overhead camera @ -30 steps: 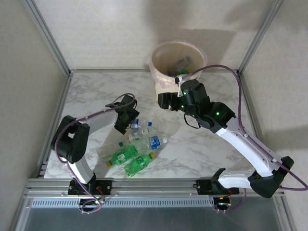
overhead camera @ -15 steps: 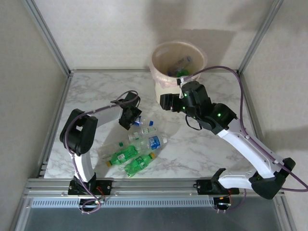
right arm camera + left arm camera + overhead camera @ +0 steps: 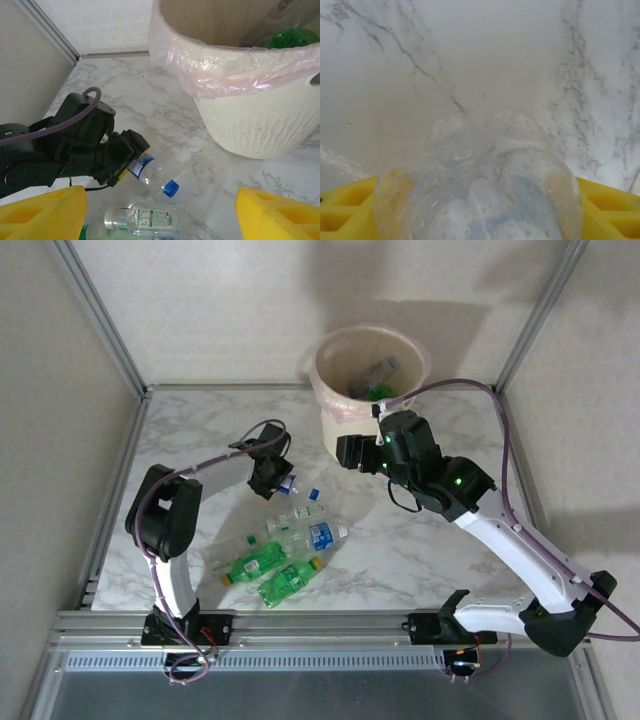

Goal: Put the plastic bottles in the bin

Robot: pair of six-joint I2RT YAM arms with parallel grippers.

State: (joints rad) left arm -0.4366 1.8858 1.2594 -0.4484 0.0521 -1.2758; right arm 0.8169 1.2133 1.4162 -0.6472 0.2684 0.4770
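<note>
My left gripper (image 3: 272, 478) (image 3: 479, 205) is shut on the base end of a clear plastic bottle (image 3: 150, 172) with a blue label and a blue cap (image 3: 171, 188). The bottle's dimpled bottom (image 3: 475, 175) sits between the yellow fingers (image 3: 607, 210), and its cap end slants down toward the table. My right gripper (image 3: 345, 452) (image 3: 160, 220) hangs open beside the bin (image 3: 345, 422) (image 3: 260, 115), nothing between its fingers. More plastic bottles lie on the marble: clear ones (image 3: 318, 535) (image 3: 150, 217) and two green ones (image 3: 258, 560) (image 3: 288, 580). A green bottle (image 3: 378, 390) (image 3: 292, 37) lies inside the bin.
The cream bin with its pink liner stands at the table's far edge, just behind my right gripper. Metal frame posts (image 3: 105, 325) and walls close in the marble table (image 3: 190, 430) on three sides. The loose bottles cluster near the front left.
My left gripper has shifted a little right and closed on the clear blue-labelled bottle. The right gripper has drifted slightly right, still open.
</note>
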